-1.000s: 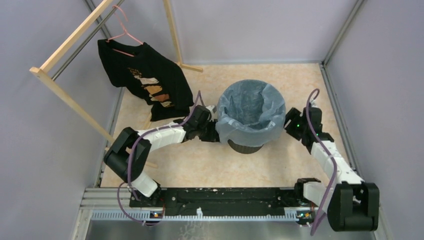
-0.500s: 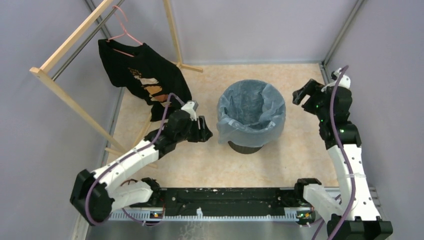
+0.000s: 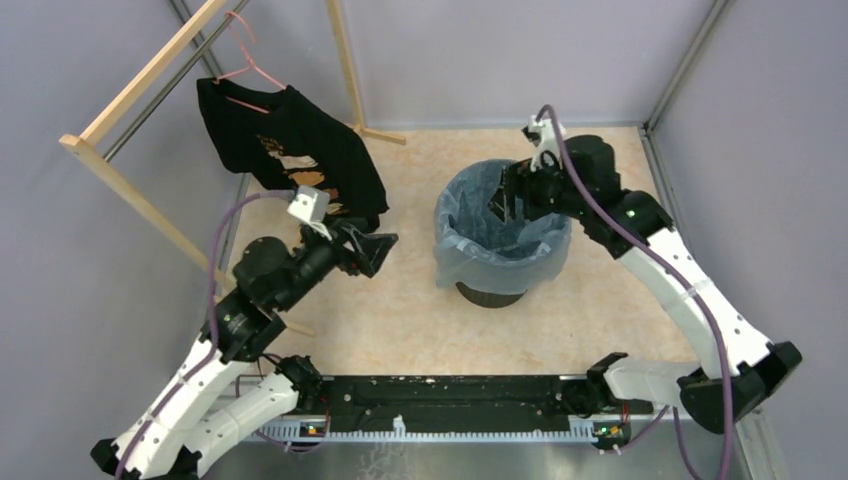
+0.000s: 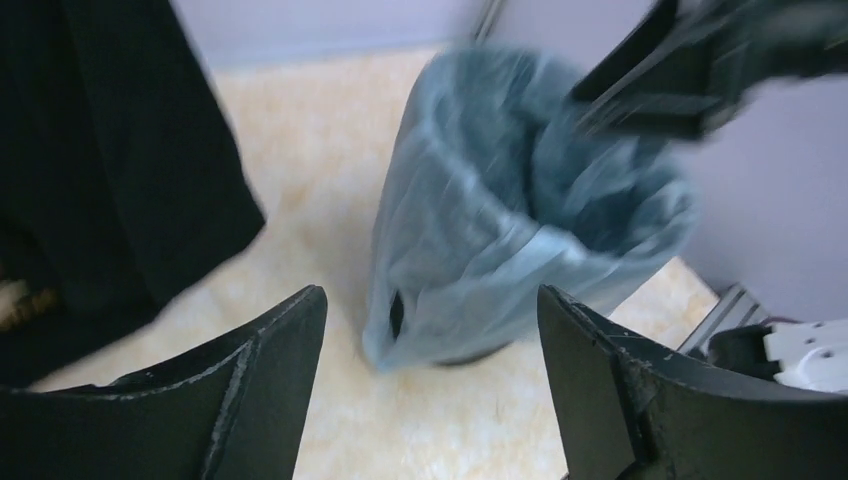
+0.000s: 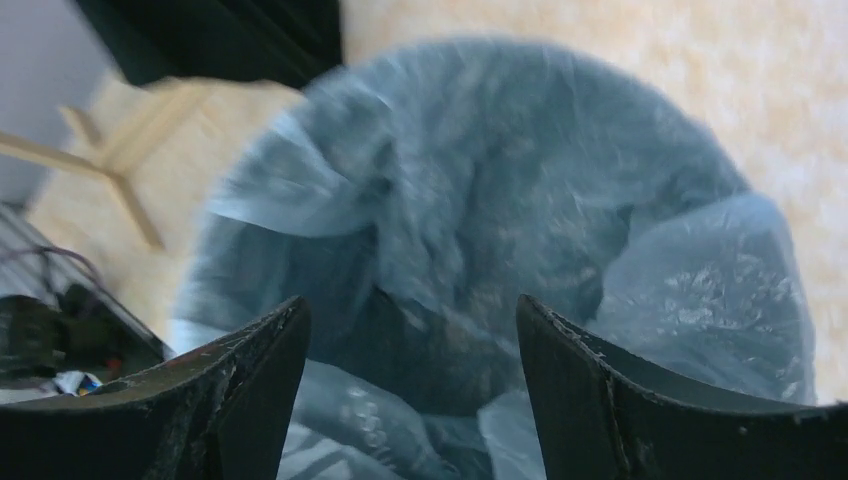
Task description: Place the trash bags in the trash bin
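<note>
The pale-blue trash bag [image 3: 470, 262] lines the round black trash bin [image 3: 490, 296], its film folded out over the rim and hanging down the sides. My left gripper [image 3: 380, 250] is open and empty, a short way left of the bin and pointing at it. In the left wrist view the bag [image 4: 480, 250] stands beyond the spread jaws of that gripper [image 4: 430, 295]. My right gripper [image 3: 505, 205] hovers open over the bin's mouth near the back right rim. The right wrist view looks down into the lined bin [image 5: 500, 200] between the apart jaws of the right gripper [image 5: 412, 305].
A black T-shirt [image 3: 290, 160] hangs on a pink hanger from a wooden rack [image 3: 140, 80] at the back left, close behind my left arm. The rack's foot [image 5: 120, 170] lies on the floor left of the bin. Grey walls enclose the table.
My left gripper let go of the bag's left side, opened and drew back to the left. My right arm lifted off the bin's right side and swung over its mouth.
</note>
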Action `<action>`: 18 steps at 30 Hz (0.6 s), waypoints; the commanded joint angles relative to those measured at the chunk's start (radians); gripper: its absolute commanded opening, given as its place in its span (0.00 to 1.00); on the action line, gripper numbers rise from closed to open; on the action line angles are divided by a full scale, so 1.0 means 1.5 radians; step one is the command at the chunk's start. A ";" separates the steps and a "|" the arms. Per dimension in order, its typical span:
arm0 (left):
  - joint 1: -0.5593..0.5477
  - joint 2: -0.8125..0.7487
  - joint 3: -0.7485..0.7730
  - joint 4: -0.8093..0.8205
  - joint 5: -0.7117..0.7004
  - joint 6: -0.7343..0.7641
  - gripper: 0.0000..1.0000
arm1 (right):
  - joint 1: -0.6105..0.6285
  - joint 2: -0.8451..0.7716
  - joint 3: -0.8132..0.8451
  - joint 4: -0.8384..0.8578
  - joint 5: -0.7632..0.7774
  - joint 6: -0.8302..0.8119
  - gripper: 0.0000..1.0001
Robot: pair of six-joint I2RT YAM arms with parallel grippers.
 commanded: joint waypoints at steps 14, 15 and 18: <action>-0.004 0.140 0.208 0.264 0.114 0.203 0.99 | 0.043 0.177 0.004 -0.194 0.101 -0.084 0.78; -0.003 0.142 0.200 0.278 0.107 0.213 0.99 | 0.050 0.191 0.001 -0.194 0.104 -0.086 0.78; -0.003 0.135 0.152 0.317 0.070 0.236 0.99 | 0.061 0.234 -0.001 -0.196 0.104 -0.092 0.78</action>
